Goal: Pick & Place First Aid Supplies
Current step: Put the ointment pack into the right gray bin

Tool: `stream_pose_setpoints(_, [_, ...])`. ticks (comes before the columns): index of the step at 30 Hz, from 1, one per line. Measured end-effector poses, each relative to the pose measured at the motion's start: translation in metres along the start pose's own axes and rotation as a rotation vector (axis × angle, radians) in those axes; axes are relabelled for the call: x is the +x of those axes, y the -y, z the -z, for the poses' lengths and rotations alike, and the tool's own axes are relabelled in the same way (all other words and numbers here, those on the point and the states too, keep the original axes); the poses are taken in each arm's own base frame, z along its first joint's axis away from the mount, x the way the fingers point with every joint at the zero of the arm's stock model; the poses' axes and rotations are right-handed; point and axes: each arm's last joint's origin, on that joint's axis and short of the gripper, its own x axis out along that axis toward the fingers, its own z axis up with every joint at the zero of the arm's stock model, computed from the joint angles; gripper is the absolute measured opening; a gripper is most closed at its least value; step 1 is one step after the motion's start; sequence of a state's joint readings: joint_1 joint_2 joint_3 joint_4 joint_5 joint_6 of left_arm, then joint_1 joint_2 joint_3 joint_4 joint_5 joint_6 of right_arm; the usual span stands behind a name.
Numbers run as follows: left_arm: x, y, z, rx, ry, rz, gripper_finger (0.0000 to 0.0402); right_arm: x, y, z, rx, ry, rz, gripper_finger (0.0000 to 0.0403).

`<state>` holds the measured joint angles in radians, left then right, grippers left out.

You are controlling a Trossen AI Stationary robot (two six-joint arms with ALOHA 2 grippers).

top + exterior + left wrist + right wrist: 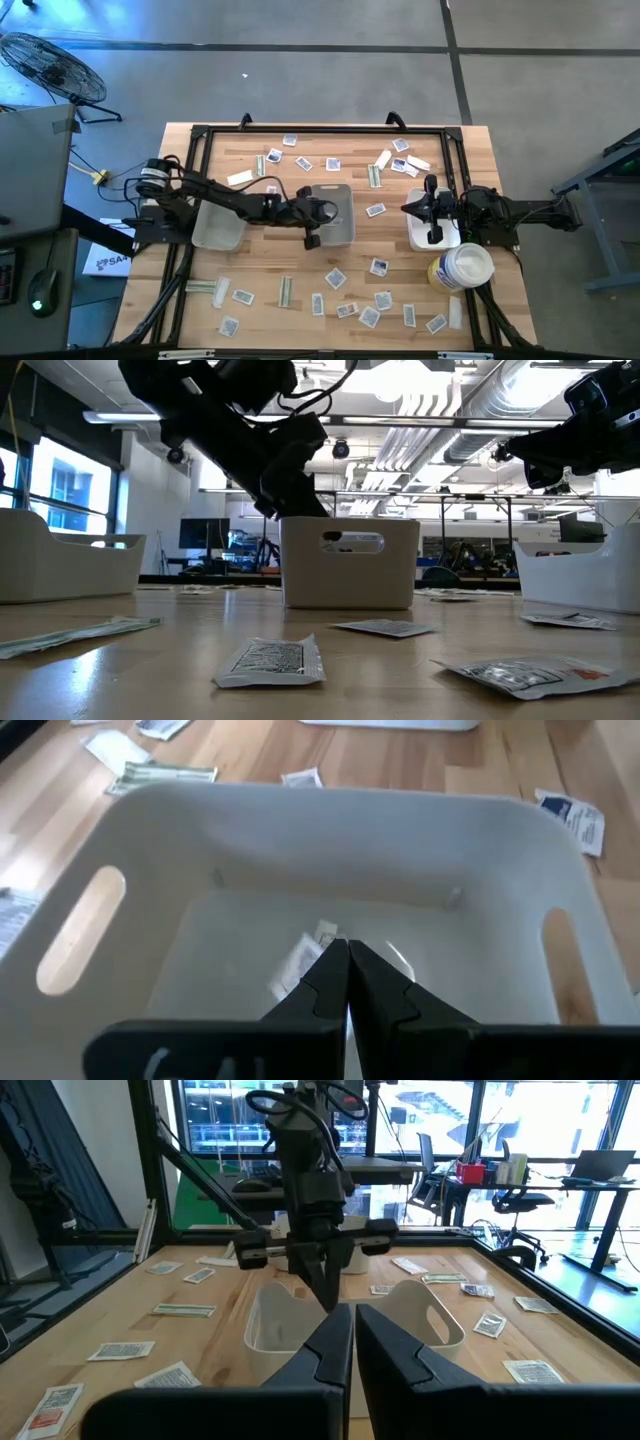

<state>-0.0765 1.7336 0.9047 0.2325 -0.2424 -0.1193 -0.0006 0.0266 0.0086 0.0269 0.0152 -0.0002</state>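
Our left gripper hangs over the grey tray in the middle of the surface, its fingers pressed together on a packet. Just past their tips, on the tray floor, lies one packet, and the step in hand is to release the held one into this tray. After that we should rise straight up until the fingertips are above the tray's rim before swinging sideways, since the walls stand close on both sides and a sideways start could drag the tray. We should spread the fingers now, while we are still over the grey tray. The remaining packets are scattered flat across the surface, a band along the far edge and a larger group toward the near edge; the ones nearest the tray make the shortest trip. Each lies flat, so we would come down over an isolated one, away from its neighbours, and pinch at an edge. Our right gripper waits over the white tray on the right, fingers nearly touching and empty, beside the tub.
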Motion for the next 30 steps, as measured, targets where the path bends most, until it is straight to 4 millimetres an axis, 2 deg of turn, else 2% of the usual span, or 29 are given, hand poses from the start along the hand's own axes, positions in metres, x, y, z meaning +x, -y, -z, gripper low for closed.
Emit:
stream_pose_setpoints(12, [-0.003,0.000,0.000,-0.012,-0.014,0.005,0.0080,0.000,0.000,0.000,0.000,0.000,0.000,0.0012])
stream_pose_setpoints(19, [-0.046,0.001,-0.024,-0.011,0.021,0.042,0.0089,0.000,0.000,0.000,0.000,0.000,0.000,0.0012])
stream_pose_setpoints(22, [-0.068,0.002,-0.027,-0.001,0.003,-0.001,0.0089,0.000,0.000,0.000,0.000,0.000,0.000,0.0012])
stream_pose_setpoints(26, [-0.085,-0.004,-0.019,-0.083,-0.099,-0.127,0.0089,0.000,0.000,0.000,0.000,0.000,0.000,0.0012])
stream_pose_setpoints(30, [-0.089,-0.016,-0.003,-0.208,-0.221,-0.309,0.0089,0.000,0.000,0.000,0.000,0.003,0.001,0.0012])
